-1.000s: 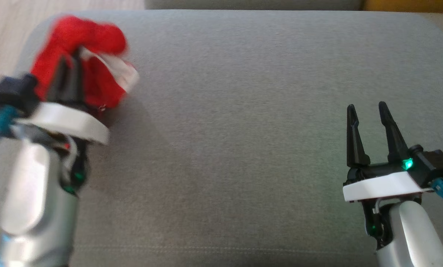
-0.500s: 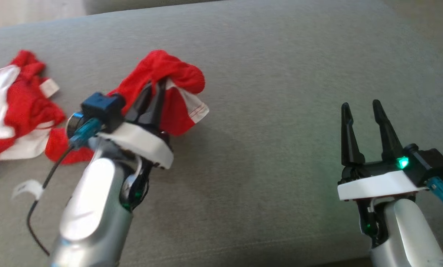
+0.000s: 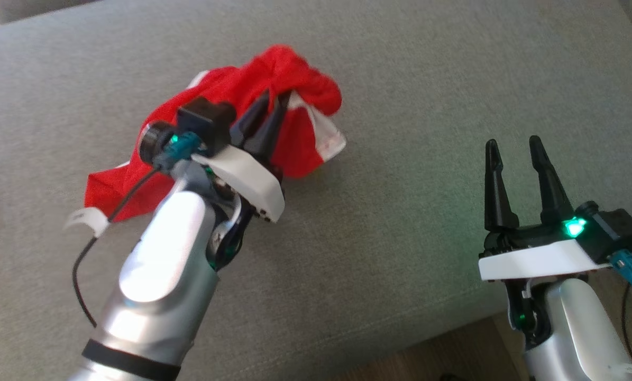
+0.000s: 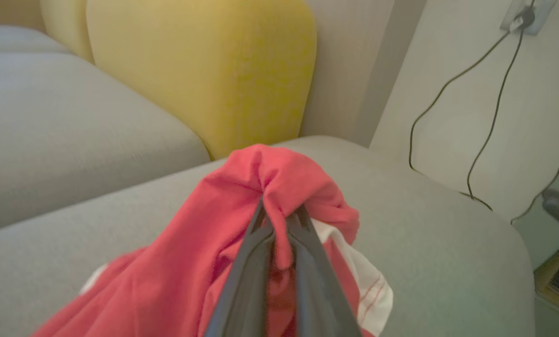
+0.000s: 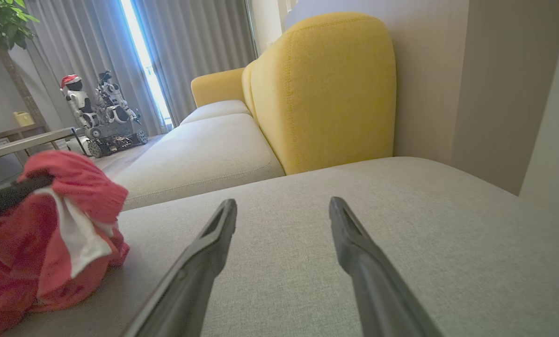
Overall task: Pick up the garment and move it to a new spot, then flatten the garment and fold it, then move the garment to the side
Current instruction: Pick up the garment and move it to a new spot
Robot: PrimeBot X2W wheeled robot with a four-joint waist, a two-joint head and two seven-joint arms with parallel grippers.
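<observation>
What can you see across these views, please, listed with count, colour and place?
garments: two, red and white, one bunched in the left pincer, the other at the left edge of the head view
sofa seat: one, grey, beneath the garments
backrests: two, yellow, behind the seat
cables: at least two, dark, on the pale wall
curtains: one set, grey, at the far window
robot figures: two, white and black, by the curtains
left pincer: one, dark fingers, shut on a garment fold
right pincer: one, dark fingers, open, over the seat, apart from the garments
</observation>
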